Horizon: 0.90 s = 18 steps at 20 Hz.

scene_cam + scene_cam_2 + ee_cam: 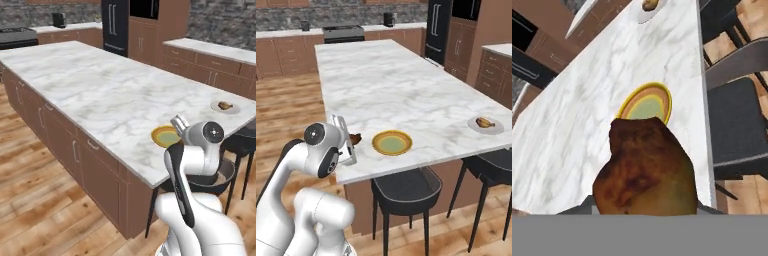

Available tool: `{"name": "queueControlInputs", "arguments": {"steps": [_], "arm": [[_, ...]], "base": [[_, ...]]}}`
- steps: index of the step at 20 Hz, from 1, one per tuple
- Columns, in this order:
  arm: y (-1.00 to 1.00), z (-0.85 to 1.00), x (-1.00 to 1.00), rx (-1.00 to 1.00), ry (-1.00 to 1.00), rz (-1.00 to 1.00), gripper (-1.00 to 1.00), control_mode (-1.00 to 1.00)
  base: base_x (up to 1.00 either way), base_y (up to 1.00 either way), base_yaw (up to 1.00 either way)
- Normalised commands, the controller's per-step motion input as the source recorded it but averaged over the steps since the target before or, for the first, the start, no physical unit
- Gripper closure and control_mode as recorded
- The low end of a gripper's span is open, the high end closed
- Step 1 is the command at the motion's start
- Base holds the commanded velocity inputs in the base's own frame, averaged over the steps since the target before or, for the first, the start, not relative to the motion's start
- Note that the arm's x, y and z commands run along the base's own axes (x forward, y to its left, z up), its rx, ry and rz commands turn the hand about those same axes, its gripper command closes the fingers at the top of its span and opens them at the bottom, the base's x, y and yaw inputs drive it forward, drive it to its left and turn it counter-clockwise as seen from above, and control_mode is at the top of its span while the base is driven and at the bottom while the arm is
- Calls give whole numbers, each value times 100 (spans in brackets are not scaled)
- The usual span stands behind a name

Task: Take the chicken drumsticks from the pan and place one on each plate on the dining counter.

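A brown roasted chicken drumstick (644, 170) sits close in front of the hand camera with my gripper (351, 142) shut on it. It hangs over the near edge of the dining counter (391, 85), just left of the yellow-olive plate (392, 142), which holds nothing. The same plate (647, 104) lies straight beyond the held drumstick (356, 138). A second drumstick (484, 122) lies on the pale plate (496, 129) near the counter's right end. From the left base view the yellow plate (165, 136) shows just behind my hand (179, 123). The pan is out of view.
Two black stools (406, 186) (491, 161) stand under the counter's near edge. A dark range (342, 33) and wall worktops lie at the back, and a black fridge (437, 27) at the far right. Wood floor spreads to the left of the island.
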Motion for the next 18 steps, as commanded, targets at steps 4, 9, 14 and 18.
{"name": "queueControlInputs", "arguments": {"steps": [4, 9, 14, 18], "arm": [[0, 0, 0, 0, 0, 0, 100, 100], [-52, -25, 24, 11, -9, 41, 100, -100], [-44, -15, 92, 11, 2, 20, 100, -100], [-24, -14, 100, 7, 28, 5, 100, -100]], "base": [[32, -84, 46], [0, 0, 0], [0, 0, 0], [0, 0, 0]]}}
